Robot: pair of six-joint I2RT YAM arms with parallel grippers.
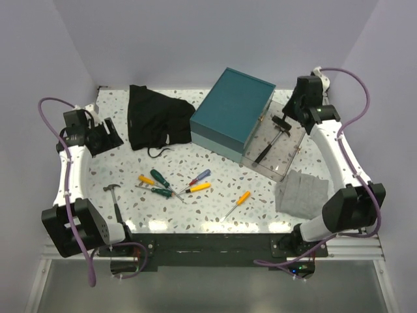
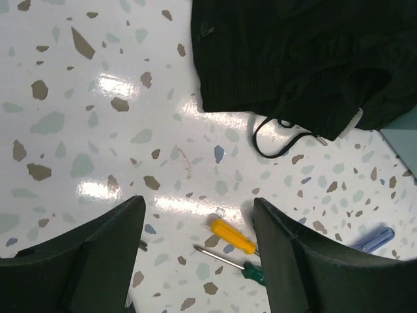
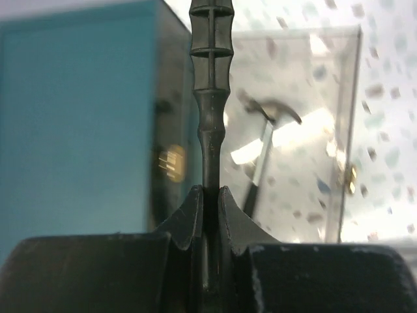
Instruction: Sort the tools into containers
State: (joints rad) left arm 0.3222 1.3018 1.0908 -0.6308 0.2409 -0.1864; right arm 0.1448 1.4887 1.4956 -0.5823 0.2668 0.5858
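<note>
Several screwdrivers lie loose mid-table: orange (image 1: 146,180), green (image 1: 159,177), blue-red (image 1: 201,176) and another orange one (image 1: 242,197). A small hammer (image 1: 116,195) lies near the left arm's base. My left gripper (image 1: 104,135) hovers open and empty left of the black bag (image 1: 153,117); its wrist view shows the gripper (image 2: 197,205) above an orange screwdriver (image 2: 233,236) and a green one (image 2: 254,270). My right gripper (image 1: 283,122) is shut on a black ribbed tool handle (image 3: 210,78) over the clear box (image 1: 277,153), where a hammer (image 3: 264,140) lies. The teal case (image 1: 233,111) is open.
A folded grey cloth (image 1: 301,194) lies at the front right, beside the right arm. In the left wrist view, the bag's drawstring loop (image 2: 280,140) trails onto the table. White walls enclose the table at the back and sides.
</note>
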